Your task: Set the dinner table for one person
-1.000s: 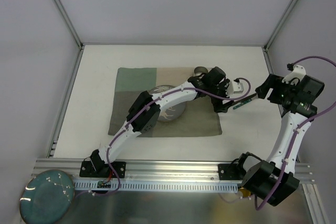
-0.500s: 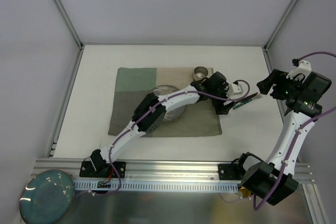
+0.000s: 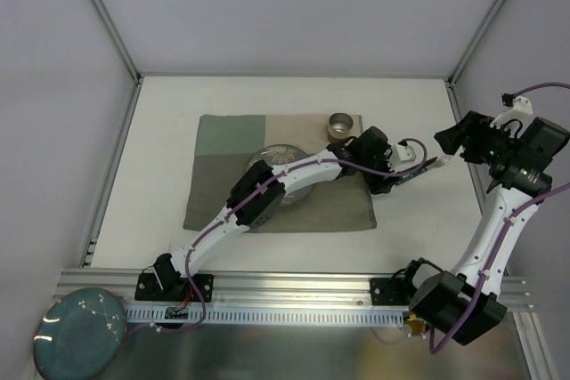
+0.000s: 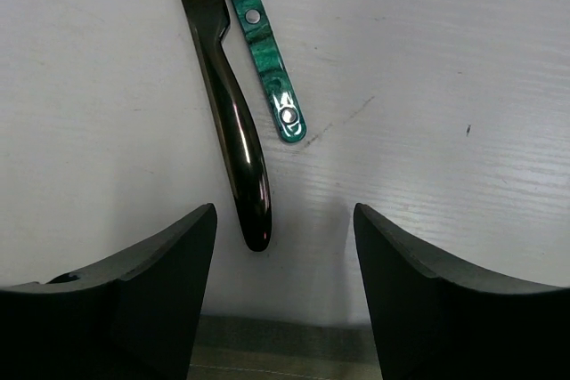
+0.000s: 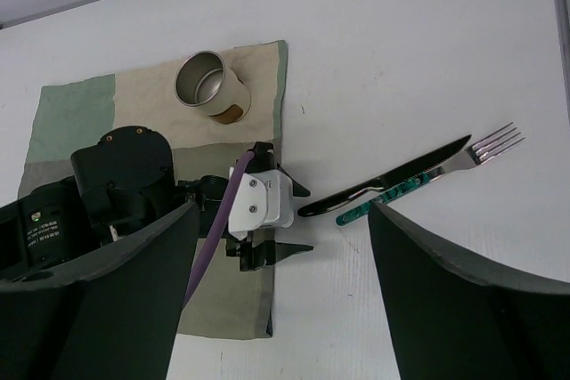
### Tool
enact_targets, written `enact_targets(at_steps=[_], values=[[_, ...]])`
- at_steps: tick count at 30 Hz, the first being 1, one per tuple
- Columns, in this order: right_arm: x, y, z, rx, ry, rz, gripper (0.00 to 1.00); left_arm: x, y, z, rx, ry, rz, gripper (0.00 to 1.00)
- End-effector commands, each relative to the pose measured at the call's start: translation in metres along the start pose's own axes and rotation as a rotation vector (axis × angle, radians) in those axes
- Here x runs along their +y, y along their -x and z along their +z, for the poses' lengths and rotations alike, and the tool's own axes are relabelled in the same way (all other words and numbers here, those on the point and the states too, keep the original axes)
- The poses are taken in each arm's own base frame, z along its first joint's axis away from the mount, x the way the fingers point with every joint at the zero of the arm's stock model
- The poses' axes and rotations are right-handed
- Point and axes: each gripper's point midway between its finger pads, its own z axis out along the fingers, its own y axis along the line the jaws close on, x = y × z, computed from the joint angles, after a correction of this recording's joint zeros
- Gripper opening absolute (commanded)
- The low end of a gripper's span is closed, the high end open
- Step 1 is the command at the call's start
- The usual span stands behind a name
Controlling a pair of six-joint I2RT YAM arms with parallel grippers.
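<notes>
Left gripper (image 4: 283, 220) spread over knife (image 4: 242, 171) handle, arm (image 3: 267, 186) outstretched

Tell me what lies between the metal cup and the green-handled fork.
The black knife, lying alongside the fork on the cup's side, past bare table. The right wrist view shows it.

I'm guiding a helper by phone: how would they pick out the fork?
Find the patchwork mat on the white table; just off its right edge two utensils lie side by side. The fork has the marbled green handle; its neighbour is a plain dark knife.
</notes>
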Motion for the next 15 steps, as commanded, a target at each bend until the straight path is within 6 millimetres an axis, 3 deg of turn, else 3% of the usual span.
enact_targets(at_steps=[1, 7, 9, 12, 15], values=[[0.013, 0.014, -0.009, -0.044, 0.041, -0.012, 0.80, -0.002, 0.018, 0.005, -0.057, 0.007, 0.006, 0.63], [0.018, 0.018, -0.010, -0.049, 0.066, -0.005, 0.80, -0.002, 0.017, 0.006, -0.059, 0.006, 0.007, 0.56], [0.022, 0.019, -0.011, -0.052, 0.085, -0.002, 0.79, -0.001, 0.017, 0.007, -0.061, 0.009, 0.005, 0.48], [0.026, 0.020, -0.012, -0.053, 0.105, 0.010, 0.79, -0.001, 0.017, 0.007, -0.059, 0.014, 0.006, 0.53], [0.028, 0.022, -0.013, -0.058, 0.112, 0.016, 0.79, 0.000, 0.016, 0.008, -0.056, 0.024, 0.002, 0.48]])
